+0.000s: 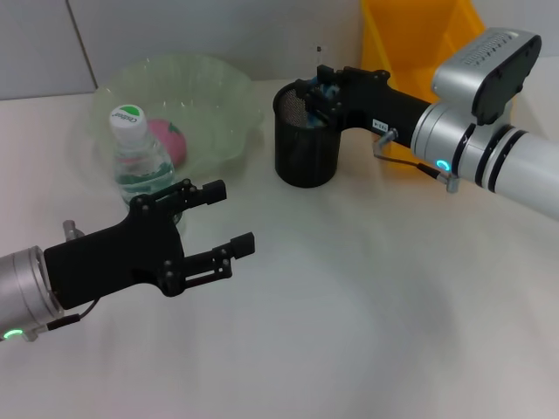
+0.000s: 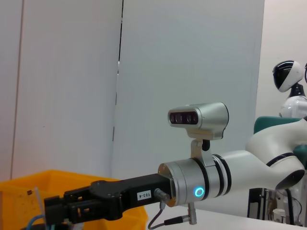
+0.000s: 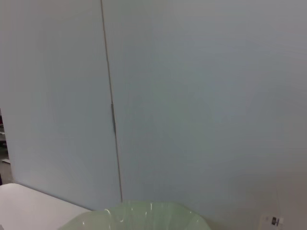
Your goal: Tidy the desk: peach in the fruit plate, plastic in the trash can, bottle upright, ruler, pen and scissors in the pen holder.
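We judge the light, rigid blue-handled scissors point(image 1: 325, 90), seemingly pinched by our right claw point(image 1: 320, 94) over the black mesh pen holder point(image 1: 307, 138), best held mid-body; left claw point(image 1: 218, 220) hangs spread.

- Peach point(image 1: 168, 140): pink, round, lying in fruit plate point(image 1: 210, 96), a pale green wavy-rimmed bowl.
- Bottle point(image 1: 137, 161): clear, white cap, upright before the plate.
- Pen holder point(image 1: 306, 144): black mesh, upright.
- Trash can point(image 1: 410, 39): yellow, right of holder.
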